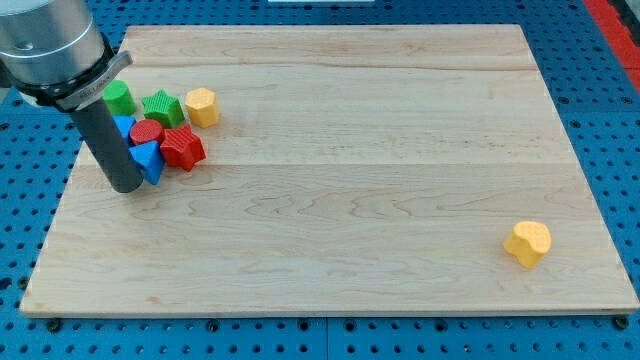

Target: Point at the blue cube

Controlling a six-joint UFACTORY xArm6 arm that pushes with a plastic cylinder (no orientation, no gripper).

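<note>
While the pale wooden board (330,180) fills most of the frame, its planks smooth and lightly grained, a blue pegboard (610,120) dotted with holes shows around it. My grey metal arm housing enters at the upper left, ending in a dark matte rod; I have no fingers to part or close, only my tip (127,186), resting on the board at the left. A cluster of small blocks sits just right of my rod: a green cylinder (119,97), a green star (162,107), a yellow hexagonal block (202,106), a red cylinder (147,132), a red star (183,147) and a blue triangular block (149,160) touching my rod. The blue cube (124,127) peeks out beside the rod, mostly hidden. A yellow heart (528,243) lies alone at lower right.
</note>
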